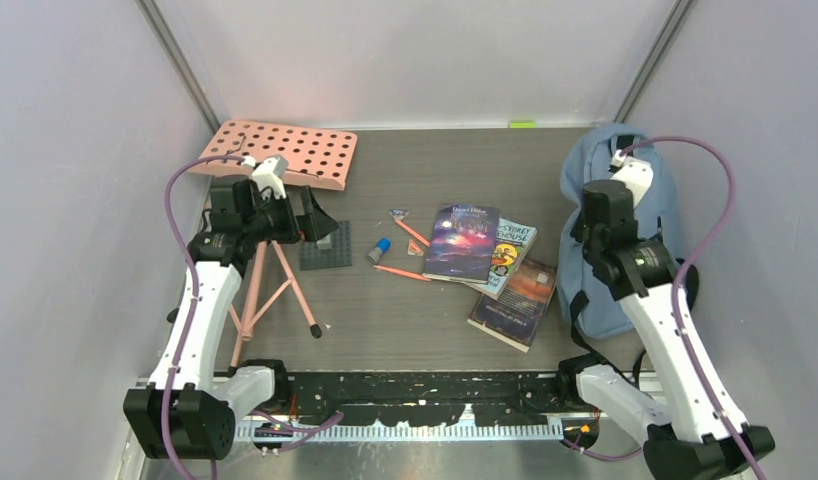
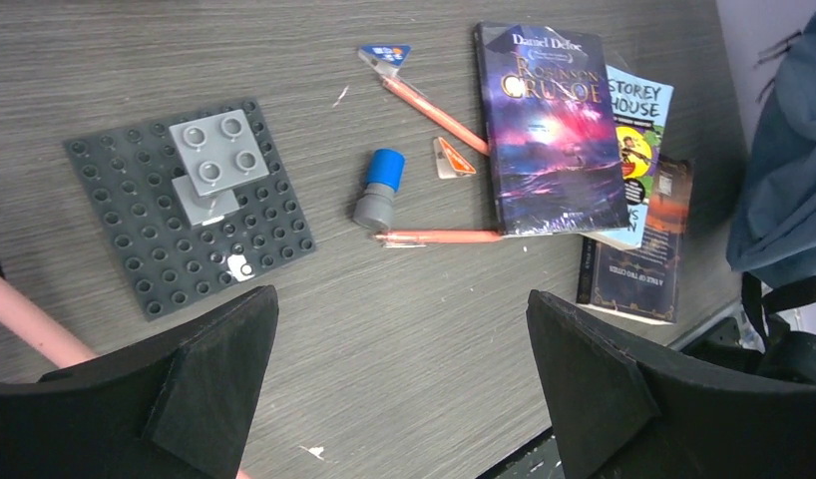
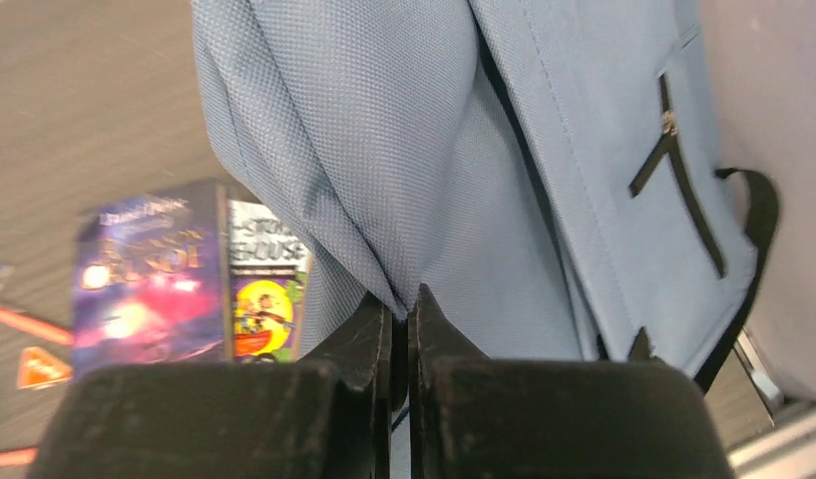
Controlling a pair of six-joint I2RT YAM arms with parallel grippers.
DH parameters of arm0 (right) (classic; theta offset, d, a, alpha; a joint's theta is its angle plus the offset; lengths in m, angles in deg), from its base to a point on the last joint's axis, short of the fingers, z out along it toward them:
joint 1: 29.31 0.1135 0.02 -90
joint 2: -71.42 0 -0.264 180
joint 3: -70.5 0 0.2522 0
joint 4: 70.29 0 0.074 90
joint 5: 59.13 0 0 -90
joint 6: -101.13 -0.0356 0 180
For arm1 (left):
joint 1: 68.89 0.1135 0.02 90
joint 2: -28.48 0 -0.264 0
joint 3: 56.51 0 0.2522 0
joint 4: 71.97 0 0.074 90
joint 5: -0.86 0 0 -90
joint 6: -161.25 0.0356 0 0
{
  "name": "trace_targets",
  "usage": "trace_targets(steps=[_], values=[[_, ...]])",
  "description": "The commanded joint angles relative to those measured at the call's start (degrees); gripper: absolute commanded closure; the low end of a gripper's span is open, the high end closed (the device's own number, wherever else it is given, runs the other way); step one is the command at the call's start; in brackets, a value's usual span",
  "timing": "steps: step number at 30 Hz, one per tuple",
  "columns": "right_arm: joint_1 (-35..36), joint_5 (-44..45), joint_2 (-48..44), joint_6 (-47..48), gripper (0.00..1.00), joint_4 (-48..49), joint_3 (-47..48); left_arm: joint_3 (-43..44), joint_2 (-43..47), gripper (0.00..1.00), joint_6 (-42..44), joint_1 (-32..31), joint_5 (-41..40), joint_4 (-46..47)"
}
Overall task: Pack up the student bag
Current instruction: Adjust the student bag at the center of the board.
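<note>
The student bag (image 1: pixel 583 175) is a blue-grey fabric backpack with black zippers, slumped against the right wall (image 3: pixel 544 130). My right gripper (image 3: pixel 402 299) is shut, and a fold of the bag's fabric is pinched between its fingertips on the side facing the books. Three books lie left of the bag: a purple Robinson Crusoe (image 1: pixel 462 242) (image 2: pixel 554 130), a Storey House book (image 1: pixel 512 252) and a dark one (image 1: pixel 515 305). My left gripper (image 2: pixel 399 299) hangs open over bare table near the dark grey baseplate (image 2: pixel 135 239), holding nothing.
Two orange pens (image 2: pixel 439 237) (image 2: pixel 434 110) and a blue-and-grey cylinder (image 2: pixel 379 190) lie between the baseplate and the books. A grey brick (image 2: pixel 216 160) sits on the baseplate. A pink perforated board (image 1: pixel 285 152) on a pink tripod (image 1: pixel 275 290) stands at back left. Walls close in both sides.
</note>
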Motion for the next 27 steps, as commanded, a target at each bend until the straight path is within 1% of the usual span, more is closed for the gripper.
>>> trace_targets(steps=[1, 2, 3, 4, 5, 6, 9, 11, 12, 13, 14, 15, 16, 17, 19, 23, 27], values=[[0.2, -5.0, -3.2, 4.9, 0.99, 7.3, 10.7, -0.8, 2.4, 0.01, -0.9, 0.0, 5.3, 4.5], [0.2, -7.7, -2.5, 5.3, 0.99, 5.2, 14.6, -0.9, 2.7, 0.01, -0.8, -0.3, 6.0, 5.0], [0.2, -9.3, -1.3, 5.6, 0.99, 4.5, 16.4, -1.0, 3.1, 0.01, -0.5, -0.9, 6.4, 5.4], [0.2, -13.2, -0.8, 5.9, 0.99, 3.2, 19.6, -1.1, 3.4, 0.01, -0.1, -1.6, 6.8, 5.6], [0.2, -15.2, -0.1, 6.0, 0.99, 2.8, 22.4, -1.1, 3.8, 0.01, 0.5, -2.4, 6.9, 5.7], [0.2, -19.6, 0.2, 6.0, 0.99, 2.2, 23.6, -1.0, 4.1, 0.01, 1.0, -3.5, 7.1, 5.7], [0.2, -27.5, 0.7, 5.8, 0.99, 1.7, 28.7, -1.1, 4.8, 0.01, 3.2, -7.3, 6.6, 5.5], [0.2, -36.8, 1.0, 6.1, 0.99, 1.5, 31.0, -1.1, 5.4, 0.01, 4.5, -10.5, 6.5, 5.5], [0.2, -39.3, 1.3, 6.1, 0.99, 1.5, 31.6, -1.1, 5.8, 0.01, 5.5, -12.1, 6.5, 5.5], [0.2, -44.4, 1.4, 6.1, 0.99, 1.6, 32.6, -1.1, 6.3, 0.01, 6.3, -13.6, 6.6, 5.5], [0.2, -46.9, 1.8, 6.2, 0.99, 1.9, 32.9, -1.2, 6.8, 0.01, 7.2, -15.1, 6.6, 5.5], [0.2, -52.3, 2.0, 6.2, 0.99, 2.3, 33.4, -1.1, 7.5, 0.01, 8.2, -16.4, 6.7, 5.6], [0.2, -55.0, 2.3, 6.1, 0.99, 2.5, 33.5, -1.1, 8.4, 0.01, 9.0, -17.6, 6.6, 6.0], [0.2, -60.2, 2.6, 5.9, 0.99, 2.7, 33.5, -1.2, 9.6, 0.01, 9.4, -18.4, 6.4, 6.8], [0.2, -65.8, 2.9, 4.8, 0.99, 4.3, 33.2, -1.7, 12.2, 0.01, 9.1, -19.2, 6.3, 9.2], [0.2, -73.6, 3.7, 2.3, 0.99, 5.9, 33.6, -1.7, 16.8, 0.02, 6.2, -19.3, 7.2, 15.8], [0.2, -79.8, 3.4, -0.2, 0.99, 9.2, 34.8, 2.3, 16.2, 0.02, 4.2, -19.3, 9.8, 18.0]])
